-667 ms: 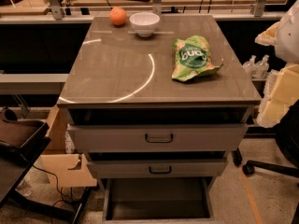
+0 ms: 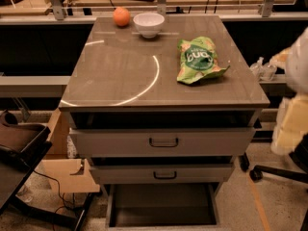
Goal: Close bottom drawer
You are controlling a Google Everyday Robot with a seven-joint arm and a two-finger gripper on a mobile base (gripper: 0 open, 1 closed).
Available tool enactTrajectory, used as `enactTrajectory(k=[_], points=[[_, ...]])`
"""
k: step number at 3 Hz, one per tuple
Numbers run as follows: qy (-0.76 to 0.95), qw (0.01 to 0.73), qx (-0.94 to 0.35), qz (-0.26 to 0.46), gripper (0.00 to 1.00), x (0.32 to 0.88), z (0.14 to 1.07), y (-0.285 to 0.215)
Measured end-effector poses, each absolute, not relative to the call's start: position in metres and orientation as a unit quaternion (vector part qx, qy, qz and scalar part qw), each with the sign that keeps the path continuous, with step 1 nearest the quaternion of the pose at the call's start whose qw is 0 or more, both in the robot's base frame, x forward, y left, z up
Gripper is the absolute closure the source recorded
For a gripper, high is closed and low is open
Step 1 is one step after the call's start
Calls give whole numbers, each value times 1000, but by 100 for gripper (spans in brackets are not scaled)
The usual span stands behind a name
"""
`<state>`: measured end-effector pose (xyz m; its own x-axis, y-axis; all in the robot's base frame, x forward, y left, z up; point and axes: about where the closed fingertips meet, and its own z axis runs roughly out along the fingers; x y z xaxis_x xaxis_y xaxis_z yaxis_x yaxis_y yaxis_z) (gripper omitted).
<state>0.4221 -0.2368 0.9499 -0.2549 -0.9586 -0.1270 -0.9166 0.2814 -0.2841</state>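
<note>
The bottom drawer (image 2: 162, 205) stands pulled out at the foot of the grey cabinet. Its dark inner tray shows, and its front lies at the lower edge of the view with the handle out of sight. Above it are the middle drawer (image 2: 163, 174) and the top drawer (image 2: 163, 142), each with a black loop handle and each slightly ajar. My gripper (image 2: 292, 124) and arm show only as a pale blurred shape at the right edge. It is to the right of the cabinet higher than the cabinet top and touches nothing.
On the cabinet top (image 2: 120, 66) are an orange (image 2: 121, 17), a white bowl (image 2: 148, 23) and a green snack bag (image 2: 198, 60). A black chair (image 2: 19, 143) and a cardboard box (image 2: 62, 170) stand at the left. A chair base (image 2: 274, 172) lies on the floor at the right.
The pale arm at the right edge has sunk a little lower. The bottom drawer is as far out as before.
</note>
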Motion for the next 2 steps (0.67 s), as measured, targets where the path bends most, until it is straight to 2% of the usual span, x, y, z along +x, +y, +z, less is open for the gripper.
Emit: enactTrajectory(k=[2], points=[[799,66,-585,-124,0,383,840,-289]])
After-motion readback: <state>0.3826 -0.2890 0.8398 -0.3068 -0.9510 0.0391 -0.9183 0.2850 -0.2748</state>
